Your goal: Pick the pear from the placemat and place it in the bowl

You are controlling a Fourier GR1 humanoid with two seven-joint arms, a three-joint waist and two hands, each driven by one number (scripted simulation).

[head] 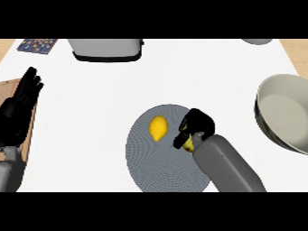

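Note:
A round grey placemat [157, 166] lies in the middle of the white counter. On its upper left part rests a yellow oval fruit [157, 128]. My right hand [196, 126] is down on the mat's right side, just right of that fruit. Its fingers curl over the yellow-green pear [189, 145], of which only a sliver shows beneath the palm. The large grey bowl [291, 115] stands at the right edge, apart from the mat and with nothing inside it. My left hand [19, 106] rests open at the far left, fingers up.
A wooden board [6, 90] lies under the left hand at the counter's left edge. A grey appliance with a black base [107, 49] stands at the back. A patterned blue item [37, 45] lies at the back left, and a small grey object [258, 41] at the back right.

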